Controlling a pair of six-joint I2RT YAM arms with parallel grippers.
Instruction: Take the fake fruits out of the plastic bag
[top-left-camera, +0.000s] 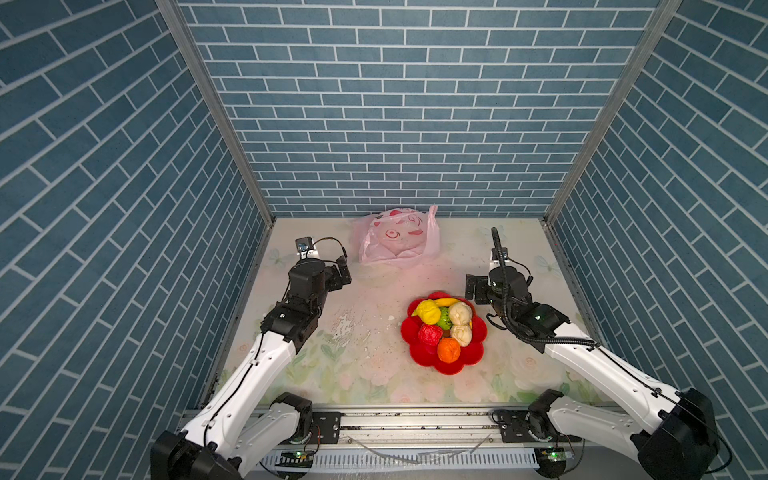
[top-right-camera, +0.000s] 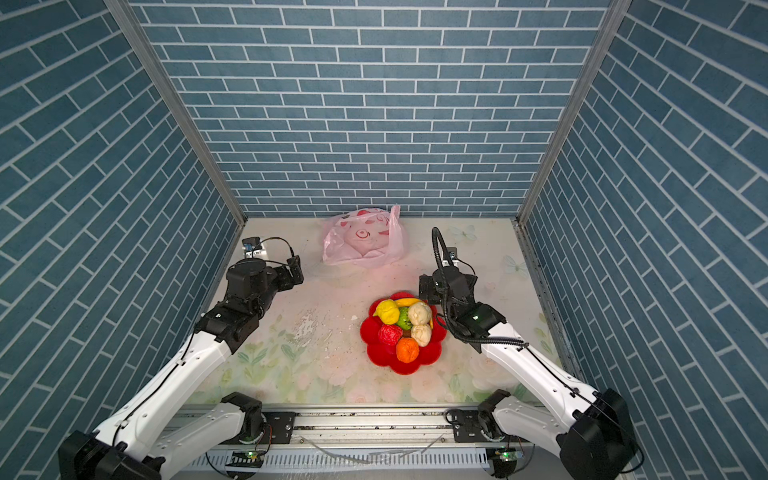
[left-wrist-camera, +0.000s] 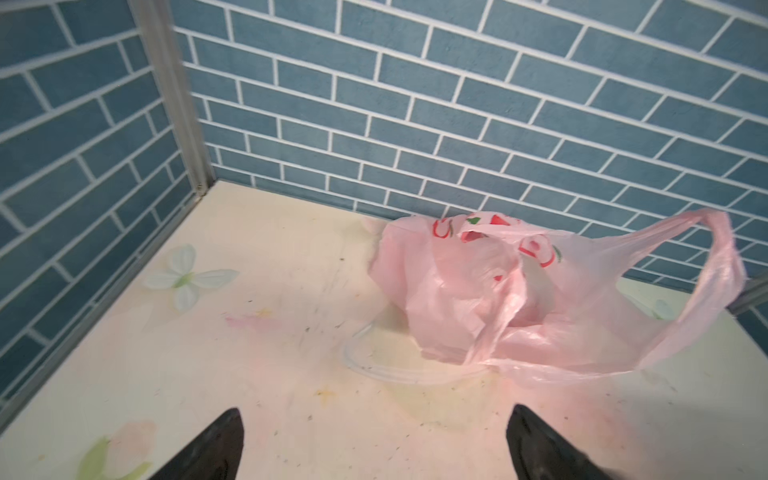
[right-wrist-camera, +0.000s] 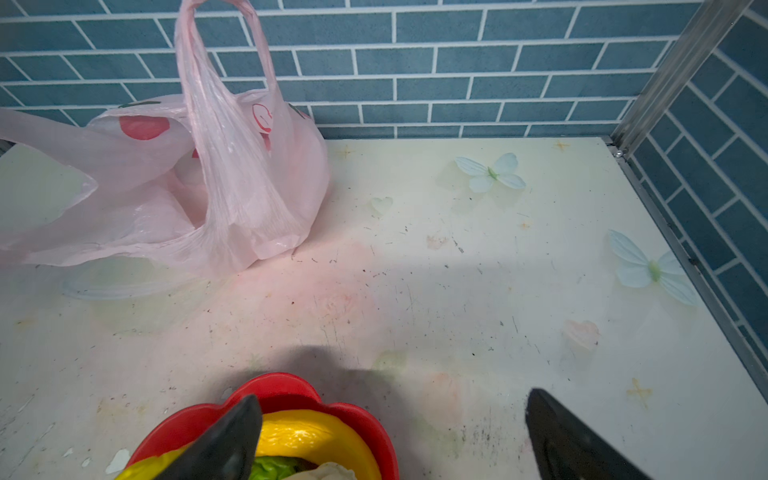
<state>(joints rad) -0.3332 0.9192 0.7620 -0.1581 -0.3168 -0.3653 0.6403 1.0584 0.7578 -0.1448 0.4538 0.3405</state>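
Plainly, fake fruits (top-left-camera: 459, 313) heap the red dish (top-left-camera: 471, 355); both jaws gape empty.

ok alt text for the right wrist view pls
A crumpled pink plastic bag lies on the floral table by the blue brick wall, one handle standing up. Nearest the camera, the open right gripper overlaps a red dish holding fake fruits.

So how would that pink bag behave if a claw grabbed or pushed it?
Probably floppy: the bag is thin crinkled film, slumped on the table, so it should fold rather than hold shape. Likely light, with fruits piled in the dish, though its contents are unclear. A push may just crumple it or slide it.
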